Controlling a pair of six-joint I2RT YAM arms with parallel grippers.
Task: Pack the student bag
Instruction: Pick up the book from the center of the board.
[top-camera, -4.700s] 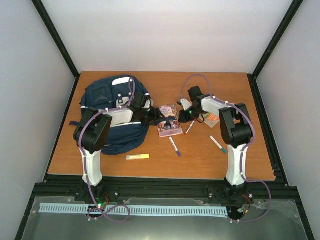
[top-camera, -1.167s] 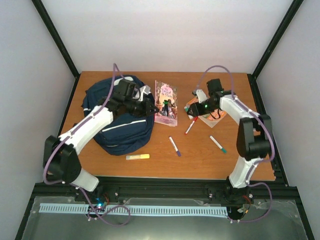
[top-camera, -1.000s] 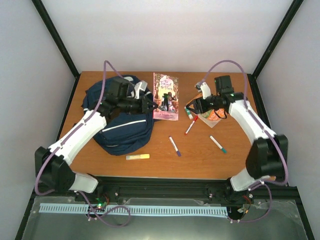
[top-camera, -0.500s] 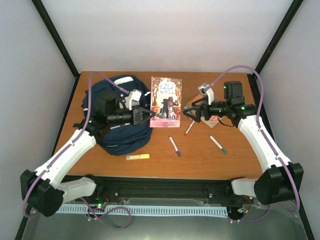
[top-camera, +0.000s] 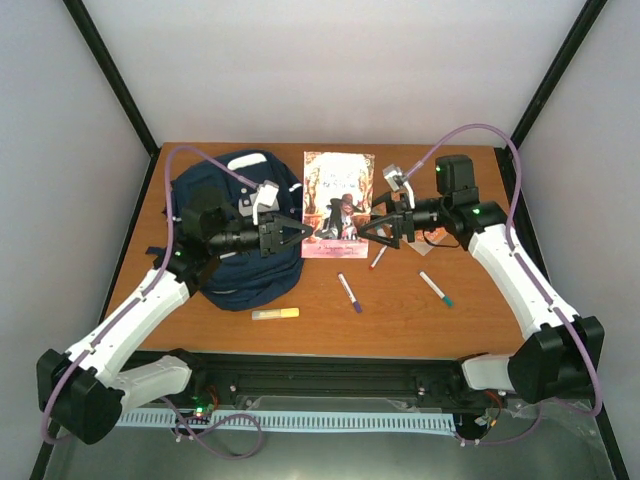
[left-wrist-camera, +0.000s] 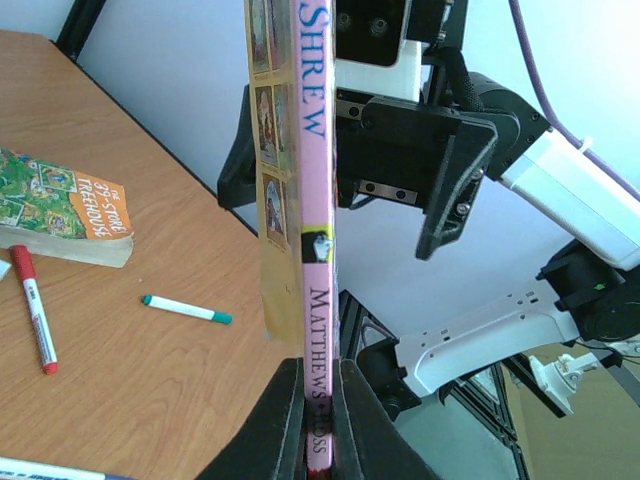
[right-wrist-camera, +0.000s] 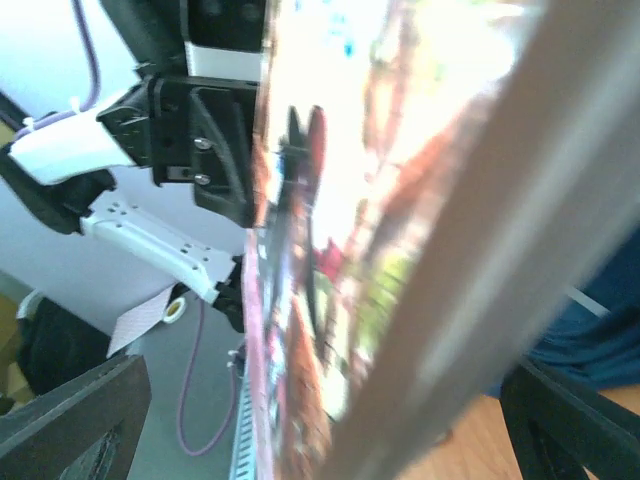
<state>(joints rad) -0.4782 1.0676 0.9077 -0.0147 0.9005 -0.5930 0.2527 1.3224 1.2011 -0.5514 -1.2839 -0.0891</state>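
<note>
The student bag (top-camera: 222, 188), a navy backpack with white patches, lies at the table's back left. A pink-spined picture book (top-camera: 338, 200) hangs in the air beside it, cover toward the top camera. My left gripper (top-camera: 299, 236) is shut on the book's spine (left-wrist-camera: 316, 300) at its lower end, black fingers (left-wrist-camera: 275, 425) pressed on both sides. My right gripper (top-camera: 366, 231) stands open at the book's opposite edge, jaws wide on either side of it, as the left wrist view shows (left-wrist-camera: 345, 150). In the right wrist view the blurred book (right-wrist-camera: 380, 230) fills the frame.
A second book with an orange and green cover (top-camera: 431, 235) (left-wrist-camera: 70, 215) lies under the right arm. On the table lie a red marker (top-camera: 379, 257), a purple marker (top-camera: 350, 293), a green marker (top-camera: 436, 288) and a yellow highlighter (top-camera: 275, 314).
The left gripper has risen with the book, which now stands more upright. The right gripper opened wide and rose to straddle the book's right edge.
</note>
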